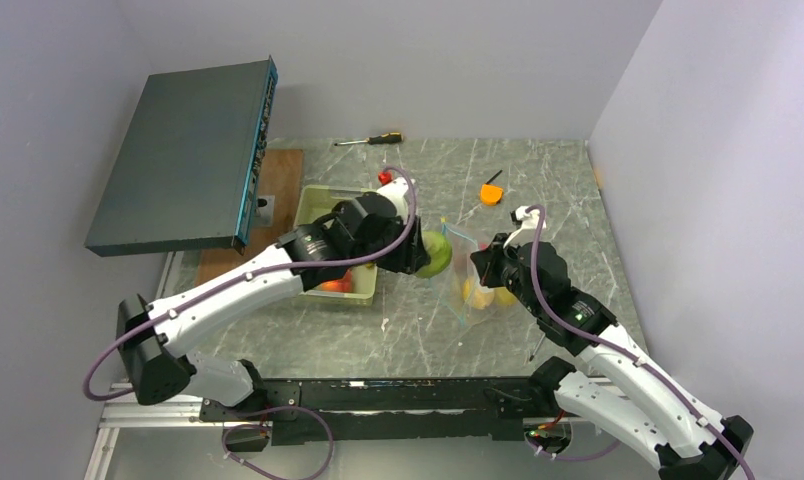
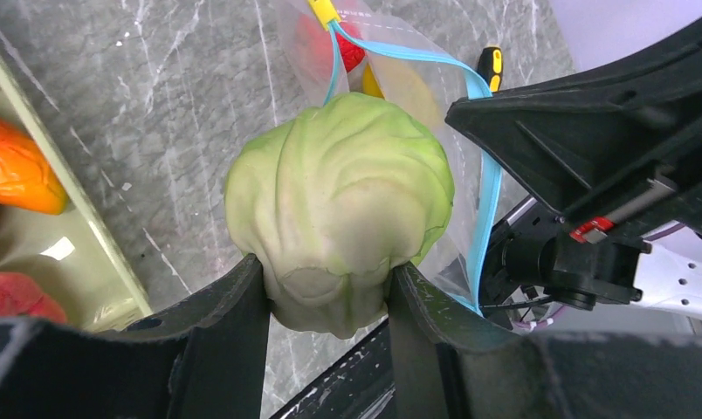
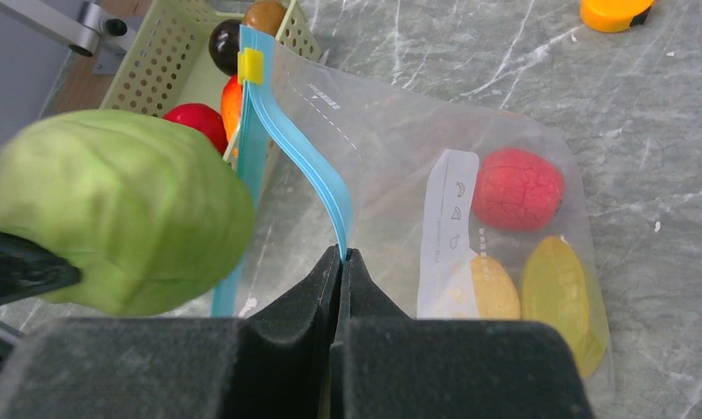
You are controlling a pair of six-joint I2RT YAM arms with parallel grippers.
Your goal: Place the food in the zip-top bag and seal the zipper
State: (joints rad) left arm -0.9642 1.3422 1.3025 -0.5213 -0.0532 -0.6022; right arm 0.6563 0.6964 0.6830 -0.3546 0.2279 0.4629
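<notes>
Cabbage [image 2: 339, 205] is clamped in the left gripper [image 2: 326, 278] at the mouth of the zip-top bag [image 3: 400, 175]; the right gripper [image 3: 341, 259] pinches the zipper [image 3: 299, 157], jaws together.

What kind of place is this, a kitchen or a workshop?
Probably a robotics lab bench: two white-and-black robot arms bolted along a black rail, plain grey walls boxing a marble-patterned table, a yellow-and-black-handled screwdriver.

Left end effector [image 2: 326, 292] half-spread, right [image 3: 341, 260] clamped.
</notes>
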